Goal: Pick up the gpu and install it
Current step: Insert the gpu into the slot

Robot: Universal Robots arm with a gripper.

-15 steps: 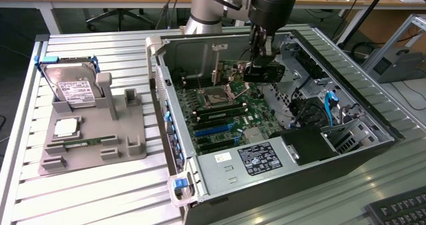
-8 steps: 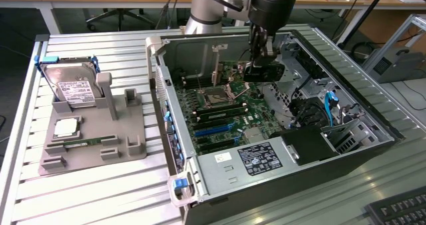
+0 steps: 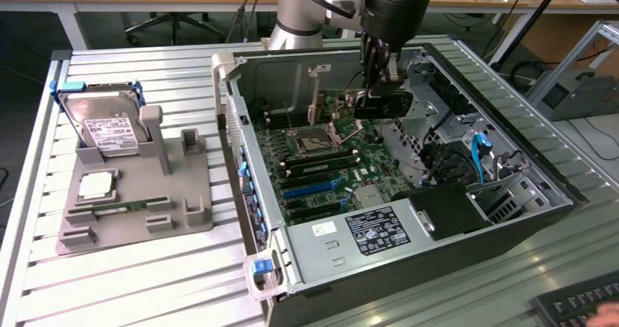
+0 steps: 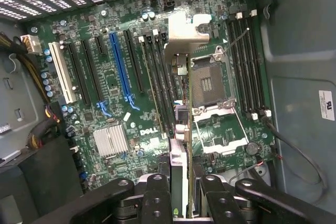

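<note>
gpu (image 4: pixel 178 129) hangs clamped in the hand (image 4: pixel 182 190) above the motherboard (image 4: pixel 118 85).

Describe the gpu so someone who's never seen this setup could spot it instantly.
Start at the open computer case; the gripper hangs over its motherboard. The gpu is the thin dark card clamped edge-on in it, silvery bracket at one end, unlike the boxy hard drive outside the case.

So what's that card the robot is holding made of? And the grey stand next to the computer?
The gpu, clamped in the gripper: its end bracket looks like bare silvery metal, because it shines. The board is seen edge-on, so its material is hard to tell. The grey stand: probably matte plastic, since it is dull and even-coloured with no glint.
</note>
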